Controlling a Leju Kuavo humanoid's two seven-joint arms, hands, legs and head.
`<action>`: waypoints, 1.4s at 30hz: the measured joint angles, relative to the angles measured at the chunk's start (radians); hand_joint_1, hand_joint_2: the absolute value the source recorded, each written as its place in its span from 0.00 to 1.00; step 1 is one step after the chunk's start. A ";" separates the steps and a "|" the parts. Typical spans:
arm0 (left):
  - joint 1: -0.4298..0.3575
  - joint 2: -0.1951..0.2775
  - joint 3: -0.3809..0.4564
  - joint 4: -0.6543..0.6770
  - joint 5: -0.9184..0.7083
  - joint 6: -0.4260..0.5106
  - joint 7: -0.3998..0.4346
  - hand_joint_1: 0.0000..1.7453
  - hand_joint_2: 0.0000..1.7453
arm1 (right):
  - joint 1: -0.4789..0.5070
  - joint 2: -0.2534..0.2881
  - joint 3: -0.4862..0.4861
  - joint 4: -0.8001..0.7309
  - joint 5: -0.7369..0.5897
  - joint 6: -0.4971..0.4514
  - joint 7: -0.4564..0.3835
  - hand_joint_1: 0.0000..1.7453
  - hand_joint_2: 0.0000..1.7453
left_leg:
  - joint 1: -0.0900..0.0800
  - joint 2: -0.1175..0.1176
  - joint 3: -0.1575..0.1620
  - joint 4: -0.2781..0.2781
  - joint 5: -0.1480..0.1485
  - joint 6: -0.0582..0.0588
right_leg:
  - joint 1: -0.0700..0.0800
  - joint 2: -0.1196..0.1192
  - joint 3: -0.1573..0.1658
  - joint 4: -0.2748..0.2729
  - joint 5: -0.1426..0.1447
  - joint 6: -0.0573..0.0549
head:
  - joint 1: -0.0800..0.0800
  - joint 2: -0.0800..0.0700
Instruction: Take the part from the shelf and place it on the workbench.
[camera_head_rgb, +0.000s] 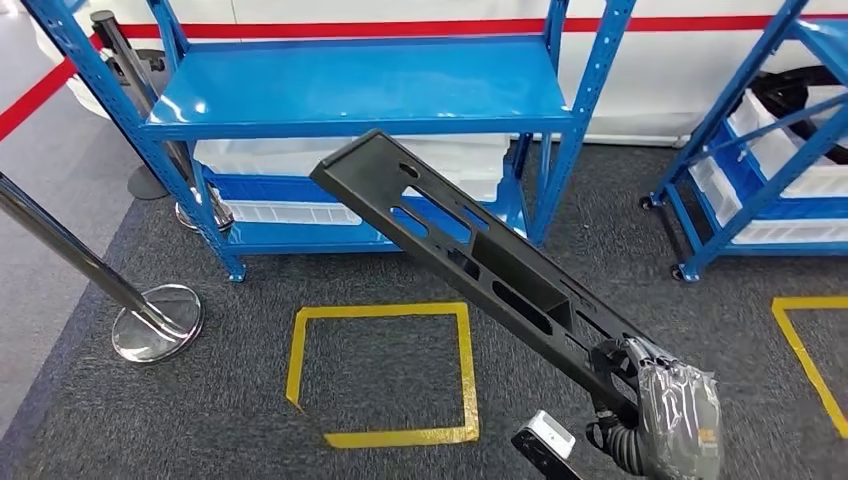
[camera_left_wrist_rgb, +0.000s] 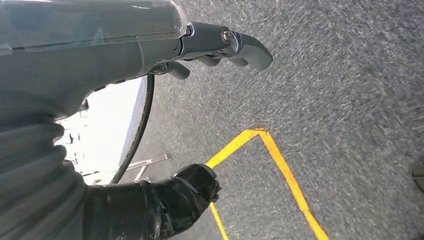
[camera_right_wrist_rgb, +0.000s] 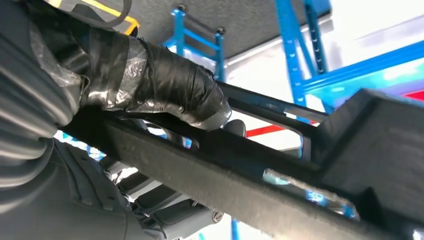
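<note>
The part (camera_head_rgb: 470, 255), a long black plastic panel w/ slots, is held at its lower end by the right hand (camera_head_rgb: 668, 410), lower right of the head view. It runs diagonally up to frame centre, its far end seen in front of the blue shelf (camera_head_rgb: 360, 90) at the top. In the right wrist view the taped thumb (camera_right_wrist_rgb: 170, 90) is pressed over the panel's upper edge and darker fingers (camera_right_wrist_rgb: 150, 192) are curled beneath, so the panel is pinched between them.

The left hand (camera_left_wrist_rgb: 220, 47) is seen over grey carpet (camera_left_wrist_rgb: 350, 75) beside a yellow floor line (camera_left_wrist_rgb: 280, 160); nothing is held, fingers loosely curled, thumb apart.

The part is judged to be off the shelf and in transit; no workbench is seen.

Risks: the grip is at one end only, so the long free length could lever the panel loose or let it twist in the fingers. While turning, the far end could be knocked against a shelf post (camera_head_rgb: 555, 170) or the chrome barrier pole (camera_head_rgb: 60, 250) at left.
</note>
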 joint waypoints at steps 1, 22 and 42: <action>0.002 0.000 0.000 0.000 0.000 0.000 0.000 0.00 1.00 | 0.000 0.001 0.002 0.000 0.000 0.000 0.000 1.00 1.00 | 0.001 -0.024 -0.012 0.056 -0.057 -0.002 | 0.002 0.009 -0.017 0.003 0.013 -0.005 | 0.000 0.000; -0.003 0.011 0.000 0.000 0.002 -0.005 0.001 0.00 1.00 | 0.003 0.005 0.029 -0.006 0.002 0.010 0.016 1.00 1.00 | 0.002 0.026 0.063 -0.073 0.036 0.039 | -0.027 0.019 -0.140 0.252 0.028 0.076 | 0.002 0.000; -0.005 0.016 0.000 -0.001 0.004 -0.004 0.004 0.00 1.00 | -0.003 0.006 0.053 -0.009 0.005 0.018 0.027 1.00 1.00 | -0.023 -0.122 0.262 -0.131 -0.091 0.055 | 0.016 0.134 -0.196 0.033 0.164 0.011 | 0.000 0.000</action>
